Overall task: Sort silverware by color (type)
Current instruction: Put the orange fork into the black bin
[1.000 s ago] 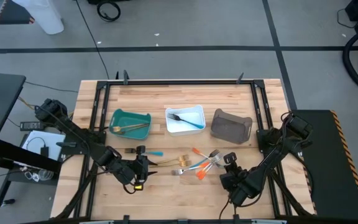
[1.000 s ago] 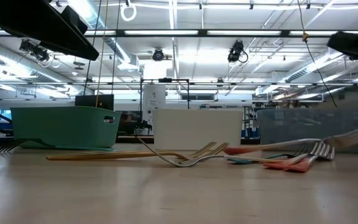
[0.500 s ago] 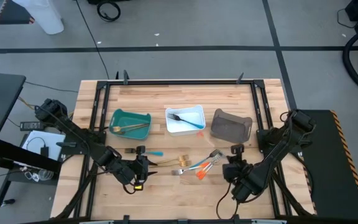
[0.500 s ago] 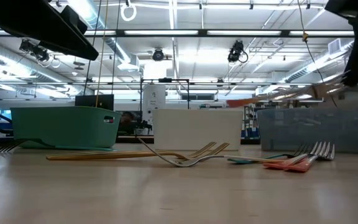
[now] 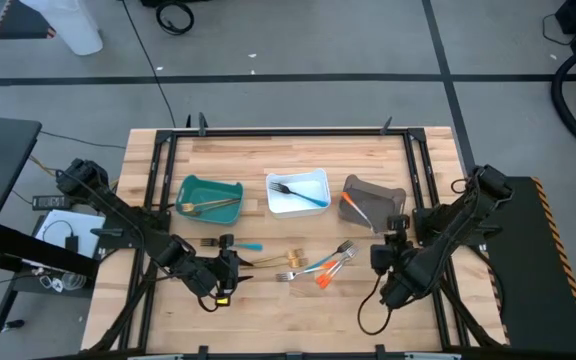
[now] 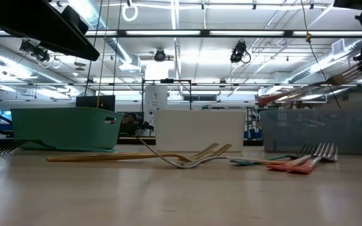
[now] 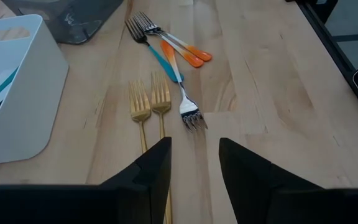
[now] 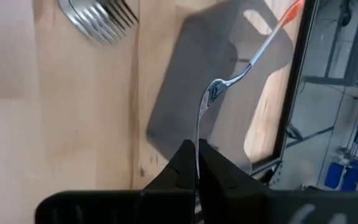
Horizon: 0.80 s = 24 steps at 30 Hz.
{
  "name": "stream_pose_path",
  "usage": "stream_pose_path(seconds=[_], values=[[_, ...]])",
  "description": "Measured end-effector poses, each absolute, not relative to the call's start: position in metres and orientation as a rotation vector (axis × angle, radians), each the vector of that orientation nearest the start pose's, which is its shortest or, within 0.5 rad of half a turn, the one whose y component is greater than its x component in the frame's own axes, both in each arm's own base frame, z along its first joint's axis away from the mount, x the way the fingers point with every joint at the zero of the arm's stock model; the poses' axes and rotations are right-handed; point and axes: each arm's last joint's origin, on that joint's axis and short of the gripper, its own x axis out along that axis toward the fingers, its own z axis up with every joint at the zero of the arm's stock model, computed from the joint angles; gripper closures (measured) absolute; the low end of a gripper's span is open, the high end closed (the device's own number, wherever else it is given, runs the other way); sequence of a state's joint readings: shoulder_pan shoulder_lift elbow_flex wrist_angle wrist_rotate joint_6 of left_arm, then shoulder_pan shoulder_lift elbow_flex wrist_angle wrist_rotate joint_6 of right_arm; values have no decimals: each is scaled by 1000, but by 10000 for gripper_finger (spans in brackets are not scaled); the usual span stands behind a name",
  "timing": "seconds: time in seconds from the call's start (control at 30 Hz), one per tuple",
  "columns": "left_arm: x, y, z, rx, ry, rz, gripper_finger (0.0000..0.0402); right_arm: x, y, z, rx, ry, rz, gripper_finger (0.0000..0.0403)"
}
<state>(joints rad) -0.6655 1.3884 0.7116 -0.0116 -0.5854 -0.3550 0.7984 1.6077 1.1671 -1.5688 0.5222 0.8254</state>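
Observation:
My right gripper (image 5: 392,238) stands by the near right corner of the grey bin (image 5: 378,208), shut on an orange-handled fork (image 5: 364,213) whose handle reaches over the bin. My left gripper (image 5: 230,262) is open well above the table; its fingers (image 7: 194,158) stand by the handles of two gold forks (image 7: 149,102) and touch nothing. Blue- and orange-handled forks (image 5: 330,266) lie flat in a small pile on the wood. Another blue-handled fork (image 5: 234,244) lies apart, nearer the teal bin. My right gripper pinches the fork's silver head end (image 8: 198,127) between its two fingers, which lie along the fork. The fork is lifted clear and sticks out past the fingers. Its orange handle end (image 8: 294,9) is free, over the grey bin.
Three bins stand in a row toward the far side: teal (image 5: 190,186) with gold pieces, white (image 5: 320,178) with a dark blue-handled piece, and the grey one. Bare wood lies along the near edge. A black frame (image 5: 288,131) borders the table's far side.
My right gripper has risen from the pile and moved toward the table's right and far side, up to the grey bin. The orange-handled fork has gone with it, lifted clear of the table, and its handle now hangs over the bin.

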Motion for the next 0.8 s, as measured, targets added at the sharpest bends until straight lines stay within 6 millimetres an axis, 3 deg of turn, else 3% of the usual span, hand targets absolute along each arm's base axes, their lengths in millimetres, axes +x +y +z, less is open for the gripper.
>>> stream_pose_path(seconds=[0.43,0.8], values=[[223,-155,198,57,564,16,257,179,131,222,-507,1592,-494,398],[223,-155,198,60,567,16,257,170,116,204,-723,1681,-420,396]])
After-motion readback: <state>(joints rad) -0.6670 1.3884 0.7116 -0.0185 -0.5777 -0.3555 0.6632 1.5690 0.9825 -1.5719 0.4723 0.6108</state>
